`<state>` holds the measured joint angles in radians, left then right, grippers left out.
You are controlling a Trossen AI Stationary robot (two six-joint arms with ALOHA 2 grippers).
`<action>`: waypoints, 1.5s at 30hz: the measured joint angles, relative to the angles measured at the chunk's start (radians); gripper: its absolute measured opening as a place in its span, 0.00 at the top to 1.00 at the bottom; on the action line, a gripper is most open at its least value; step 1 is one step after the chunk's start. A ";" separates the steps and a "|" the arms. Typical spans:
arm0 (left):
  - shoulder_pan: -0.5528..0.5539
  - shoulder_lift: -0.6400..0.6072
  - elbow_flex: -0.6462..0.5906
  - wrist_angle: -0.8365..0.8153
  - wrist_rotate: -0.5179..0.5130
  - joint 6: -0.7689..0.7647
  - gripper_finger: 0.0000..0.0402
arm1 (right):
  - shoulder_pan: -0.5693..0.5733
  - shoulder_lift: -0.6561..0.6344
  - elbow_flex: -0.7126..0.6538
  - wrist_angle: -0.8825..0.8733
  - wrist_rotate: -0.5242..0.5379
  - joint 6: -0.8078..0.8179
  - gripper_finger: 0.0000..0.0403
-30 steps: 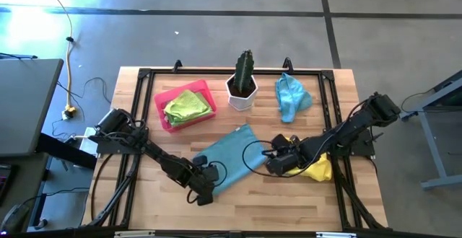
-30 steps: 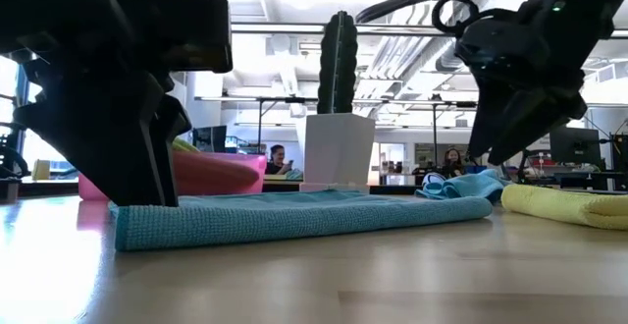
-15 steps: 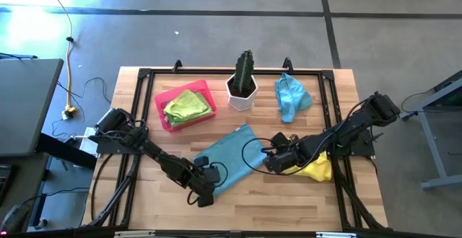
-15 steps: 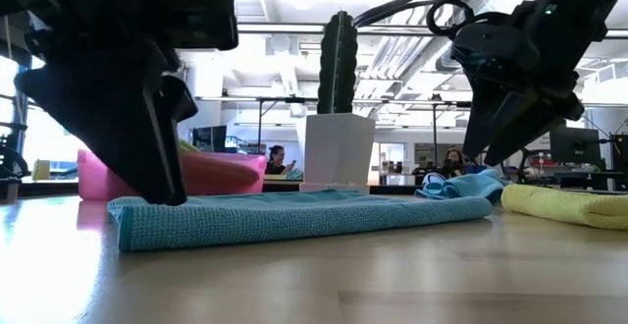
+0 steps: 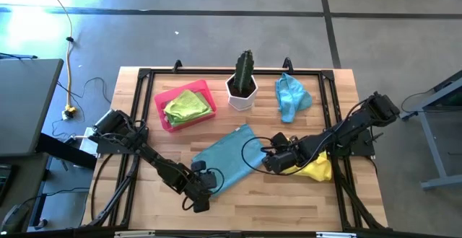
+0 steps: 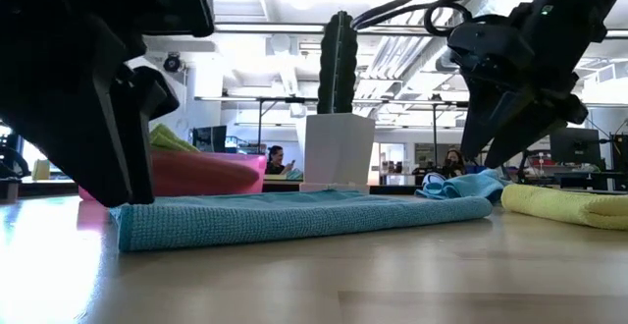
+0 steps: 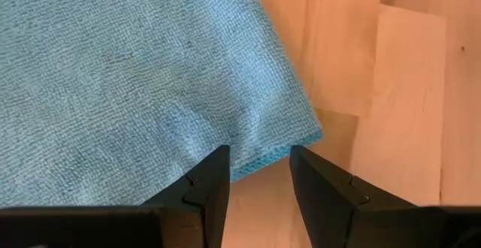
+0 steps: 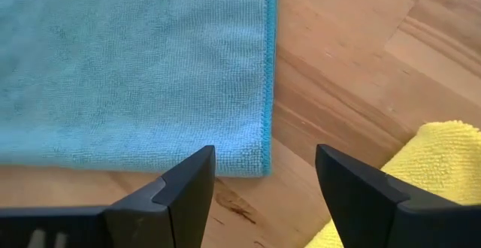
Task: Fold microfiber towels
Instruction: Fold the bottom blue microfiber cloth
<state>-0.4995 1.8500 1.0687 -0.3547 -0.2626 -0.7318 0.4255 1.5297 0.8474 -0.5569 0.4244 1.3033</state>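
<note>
1. Left gripper [image 7: 258, 174] is down low at the near corner of the flat light blue towel [image 5: 226, 157], fingers [image 7: 207, 184] apart with the towel's edge sitting right in the gap between them; nothing is pinched
2. From above, that left gripper [image 5: 200, 189] sits at the towel's front end, toward the table's near edge
3. Right gripper [image 8: 264, 174] hovers over the opposite corner of the same towel [image 8: 128, 68], fingers spread wide, corner and bare wood showing between them, nothing gripped
4. In the high view the right gripper [image 5: 268, 161] is at the towel's right side, just beside a crumpled yellow towel [image 5: 318, 167]
5. The blue towel lies spread flat on the wooden table [image 5: 137, 195], running diagonally across the middle, folded in half
6. Another light blue towel [image 5: 291, 96] lies bunched near the far right corner
7. A lime green towel [image 5: 188, 106] rests inside the pink tray [image 5: 163, 96] at far left
8. A potted cactus [image 5: 244, 79] stands upright between the tray and the bunched blue towel
9. At table height, people sit at desks in the room far behind the table
</note>
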 joint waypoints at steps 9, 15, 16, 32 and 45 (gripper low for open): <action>0.000 -0.001 0.000 0.000 -0.010 -0.010 0.67 | 0.000 0.134 0.000 0.080 -0.018 0.026 0.44; 0.000 -0.001 0.000 0.000 -0.009 -0.017 0.67 | -0.001 0.179 0.000 0.128 -0.032 0.019 0.45; 0.000 -0.001 0.000 0.000 -0.009 -0.017 0.67 | -0.001 0.185 0.000 0.138 -0.032 0.008 0.46; 0.000 -0.002 0.000 0.000 -0.005 -0.017 0.67 | -0.001 0.206 -0.001 0.187 -0.029 -0.012 0.90; -0.002 -0.100 0.002 -0.125 -0.008 -0.055 0.67 | -0.050 0.135 0.000 0.028 -0.084 -0.114 0.99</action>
<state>-0.5019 1.7495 1.0702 -0.4799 -0.2704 -0.7868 0.3750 1.6643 0.8474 -0.5291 0.3406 1.1897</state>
